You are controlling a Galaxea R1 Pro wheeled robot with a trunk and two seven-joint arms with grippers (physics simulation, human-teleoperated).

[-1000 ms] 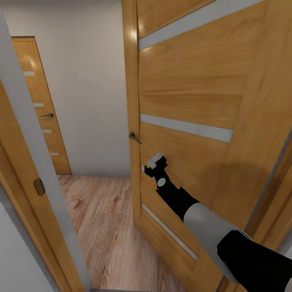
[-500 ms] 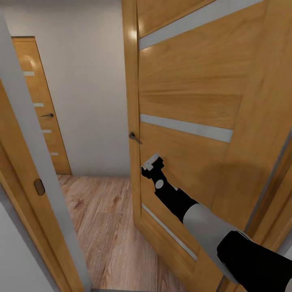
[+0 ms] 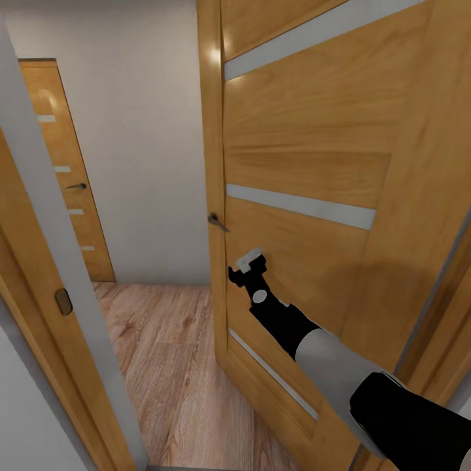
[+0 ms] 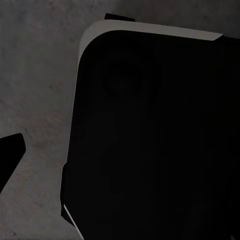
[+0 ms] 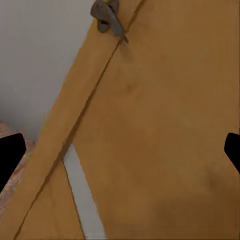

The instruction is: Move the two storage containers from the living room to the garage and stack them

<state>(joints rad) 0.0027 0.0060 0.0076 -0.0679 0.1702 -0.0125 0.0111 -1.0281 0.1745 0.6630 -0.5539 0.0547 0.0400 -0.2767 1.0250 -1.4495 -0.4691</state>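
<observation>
The right gripper is held in front of the big orange door, just below the door handle. In the last second it has barely moved, and the door has not swung. Its jaws are spread apart in the right wrist view. Whether the left gripper is open cannot be told. No storage containers are seen; a wood floor lies ahead. The door probably needs more pushing.
</observation>
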